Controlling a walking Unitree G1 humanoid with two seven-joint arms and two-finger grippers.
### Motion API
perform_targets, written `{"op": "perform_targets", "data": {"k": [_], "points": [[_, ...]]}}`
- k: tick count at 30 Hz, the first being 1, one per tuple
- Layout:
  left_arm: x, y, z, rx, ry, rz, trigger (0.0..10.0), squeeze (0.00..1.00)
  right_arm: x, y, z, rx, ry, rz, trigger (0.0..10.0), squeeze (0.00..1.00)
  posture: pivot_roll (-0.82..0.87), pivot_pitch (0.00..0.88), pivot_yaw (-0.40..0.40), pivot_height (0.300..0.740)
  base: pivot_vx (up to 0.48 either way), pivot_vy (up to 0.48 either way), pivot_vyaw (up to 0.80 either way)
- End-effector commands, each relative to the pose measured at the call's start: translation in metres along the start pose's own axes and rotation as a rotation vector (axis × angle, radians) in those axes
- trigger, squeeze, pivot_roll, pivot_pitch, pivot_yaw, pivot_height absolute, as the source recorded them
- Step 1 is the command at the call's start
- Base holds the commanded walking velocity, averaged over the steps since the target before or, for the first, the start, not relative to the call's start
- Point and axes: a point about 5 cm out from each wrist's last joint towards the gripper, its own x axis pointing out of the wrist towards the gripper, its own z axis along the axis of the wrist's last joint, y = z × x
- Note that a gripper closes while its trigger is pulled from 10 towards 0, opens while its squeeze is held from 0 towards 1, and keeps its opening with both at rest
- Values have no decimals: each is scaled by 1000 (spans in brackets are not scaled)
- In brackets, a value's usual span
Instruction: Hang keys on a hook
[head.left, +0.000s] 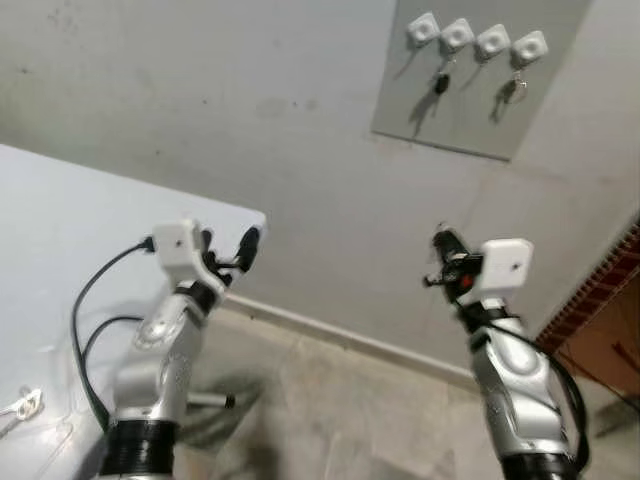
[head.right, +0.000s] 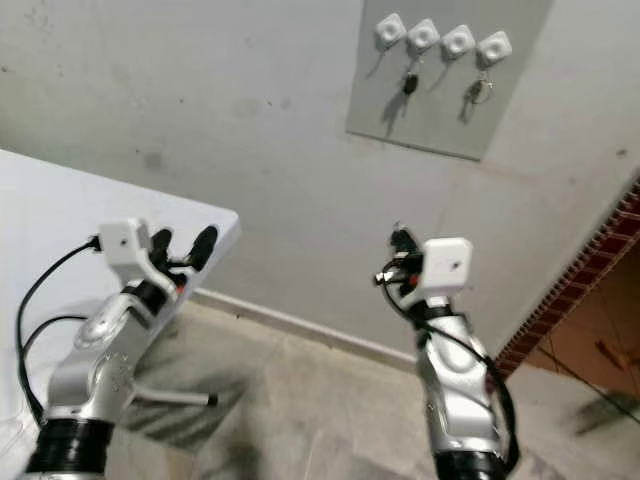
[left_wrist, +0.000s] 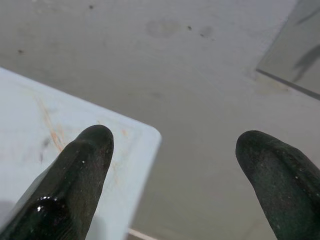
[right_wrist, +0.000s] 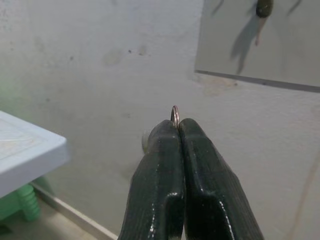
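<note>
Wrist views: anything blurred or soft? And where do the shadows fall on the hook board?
Left wrist view: the open left hand has near, soft-edged fingertips; the wall behind is sharper. Right wrist view: the right hand is shut on a key ring, fairly crisp, with a faint green tint at the frame edge. Left eye view: the hooks and hanging keys cast shadows down and toward the robot's left on the grey board; mild softness overall.

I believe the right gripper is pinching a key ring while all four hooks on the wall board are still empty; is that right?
Not quite. The right gripper does pinch a key ring, but the hooks are not all empty: in the left eye view, keys hang from the second hook and more keys from the fourth hook on the board.
</note>
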Motion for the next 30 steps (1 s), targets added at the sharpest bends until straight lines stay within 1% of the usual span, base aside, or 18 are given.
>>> {"op": "perform_targets", "data": {"k": [1,9,15,26,30], "points": [[3,-11,1,4,-6,-32,10000,0,-2,-12,4,-18,-6,-33,10000,0,38,35,-53,732,307,0,0],[3,-12,1,9,-6,-34,10000,0,-1,-13,4,-21,-8,-37,10000,0,36,39,-54,732,306,0,0],[3,-17,-2,19,3,-50,10000,0,-1,-18,3,-14,12,-56,10000,0,35,42,-54,732,306,0,0],[3,-18,-3,24,8,-57,10000,0,-1,-20,2,-10,19,-65,10000,0,34,43,-52,732,309,0,-722],[2,-17,-3,24,9,-54,10000,0,-2,-21,3,-4,10,-75,10000,0,36,44,-51,732,310,0,0]]}}
